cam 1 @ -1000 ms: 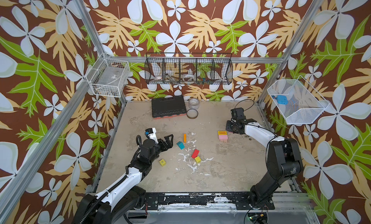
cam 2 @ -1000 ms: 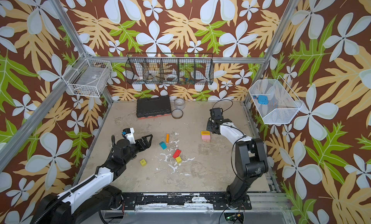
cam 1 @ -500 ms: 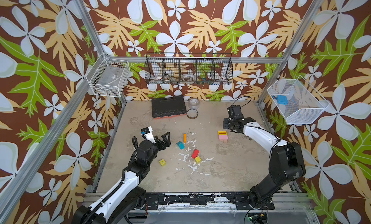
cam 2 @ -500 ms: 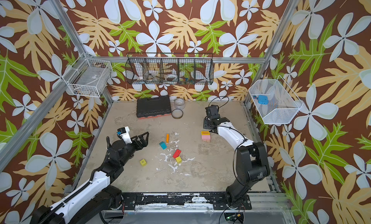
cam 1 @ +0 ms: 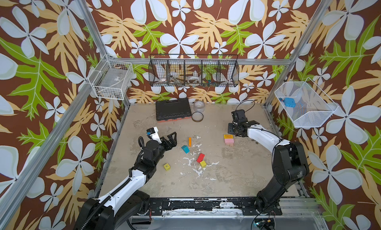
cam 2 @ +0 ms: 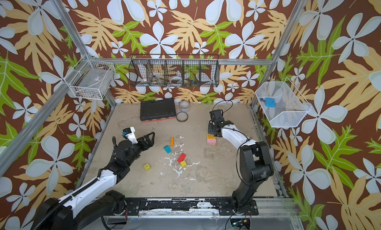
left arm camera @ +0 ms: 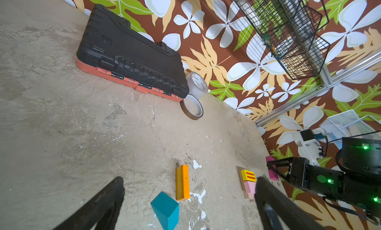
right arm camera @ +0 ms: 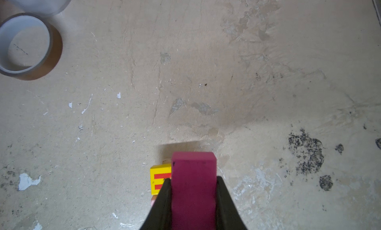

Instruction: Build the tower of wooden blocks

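Right gripper point(right arm camera: 193, 180): jaws clamped on magenta block point(right arm camera: 193, 164), close beside wood block tower point(cam 1: 228, 139). Tower is a yellow striped block point(cam 1: 227, 136) on pink base point(cam 1: 229, 142), toward right edge of table point(cam 1: 237, 177). Left gripper point(cam 1: 172, 139): jaws wide apart, empty, toward left edge. Teal wedge point(cam 1: 185, 149) and orange plank point(cam 1: 189, 141) lie just ahead.

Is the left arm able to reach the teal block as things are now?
Probably yes. The left gripper is open and faces the teal block, with only bare table between them. The orange block lies close beside it and might get nudged.
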You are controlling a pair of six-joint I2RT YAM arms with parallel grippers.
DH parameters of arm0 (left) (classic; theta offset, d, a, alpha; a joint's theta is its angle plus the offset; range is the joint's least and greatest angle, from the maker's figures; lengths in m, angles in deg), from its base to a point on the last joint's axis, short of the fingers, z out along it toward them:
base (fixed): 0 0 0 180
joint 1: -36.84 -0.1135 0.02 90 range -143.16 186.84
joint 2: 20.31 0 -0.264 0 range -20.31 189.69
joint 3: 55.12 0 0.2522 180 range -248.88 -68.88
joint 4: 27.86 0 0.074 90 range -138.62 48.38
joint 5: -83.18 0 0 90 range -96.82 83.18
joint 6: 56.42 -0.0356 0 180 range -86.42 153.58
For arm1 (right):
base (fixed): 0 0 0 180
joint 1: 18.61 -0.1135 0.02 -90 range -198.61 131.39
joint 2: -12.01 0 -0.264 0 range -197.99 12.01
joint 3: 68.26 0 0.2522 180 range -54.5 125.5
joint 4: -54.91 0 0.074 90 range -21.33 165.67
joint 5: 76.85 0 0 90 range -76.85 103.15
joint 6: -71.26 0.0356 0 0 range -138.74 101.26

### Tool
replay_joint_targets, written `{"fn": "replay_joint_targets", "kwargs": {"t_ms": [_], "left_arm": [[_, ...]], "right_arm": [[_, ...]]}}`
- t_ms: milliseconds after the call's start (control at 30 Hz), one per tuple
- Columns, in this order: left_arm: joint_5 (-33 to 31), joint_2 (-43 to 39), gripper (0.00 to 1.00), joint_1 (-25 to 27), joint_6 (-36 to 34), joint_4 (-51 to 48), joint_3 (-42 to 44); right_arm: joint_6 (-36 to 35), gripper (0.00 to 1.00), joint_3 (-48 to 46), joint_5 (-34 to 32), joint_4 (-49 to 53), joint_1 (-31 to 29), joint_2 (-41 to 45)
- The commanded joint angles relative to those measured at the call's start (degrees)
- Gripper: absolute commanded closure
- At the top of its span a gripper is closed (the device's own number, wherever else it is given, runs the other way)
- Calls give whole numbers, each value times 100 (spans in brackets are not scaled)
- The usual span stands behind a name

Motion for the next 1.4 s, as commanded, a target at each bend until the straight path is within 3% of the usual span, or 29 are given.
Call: {"fn": "replay_joint_targets", "kwargs": {"t_ms": [0,233,733,1367], "left_arm": [[285,223,0,13,-72,376,-94],[562,736,0,15,19,277,-375],[439,337,0,13,-77,31,-238],[499,201,0,14,-60,13,-237]], "right_arm": [[-76,100,148,-46,141,-4,-182],[-60,100,207,343,183,-7,-380],[-53,100,-69,550,48,-9,-406],[-90,100,-293,339,-13,-7,-381]]}}
